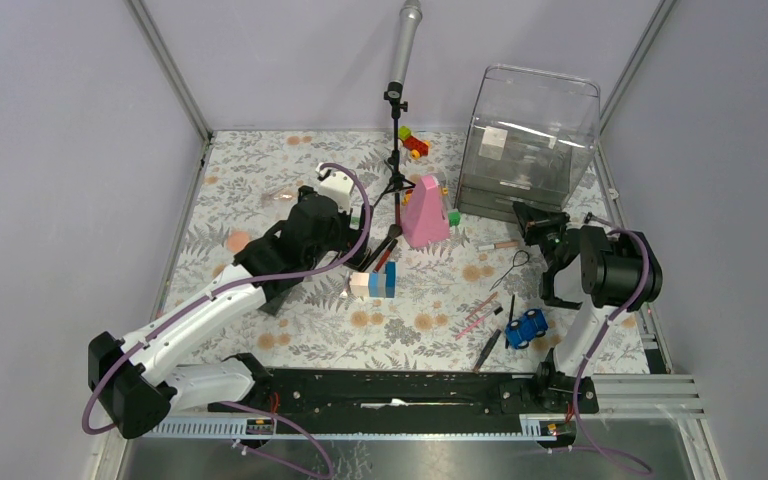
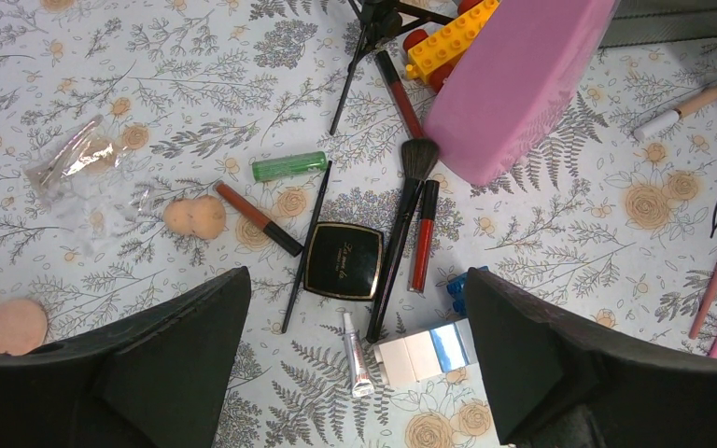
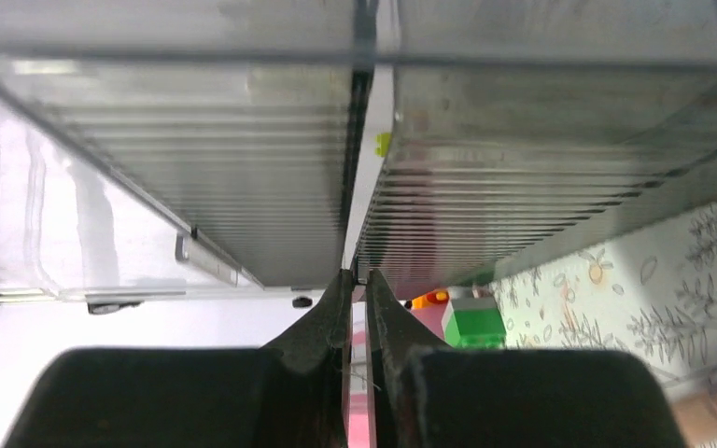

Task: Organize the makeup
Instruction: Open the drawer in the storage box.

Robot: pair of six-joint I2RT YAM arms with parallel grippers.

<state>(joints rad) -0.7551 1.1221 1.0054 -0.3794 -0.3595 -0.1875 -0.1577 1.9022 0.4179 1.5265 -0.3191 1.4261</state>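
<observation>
My left gripper hangs open above the floral table, nothing between its fingers. Below it lie a black square compact, a black-handled brush, a red gloss stick, a thin black pencil, a brown pencil, a green tube, a small silver tube and peach sponges. Pink pencils lie towards the right. My right gripper is at the clear drawer organizer, jaws pinched on a thin drawer lip.
A tall pink cone-shaped object and a microphone tripod stand mid-table. White and blue blocks sit beside the makeup. A blue toy car is near the right arm's base. Crumpled plastic wrap lies left.
</observation>
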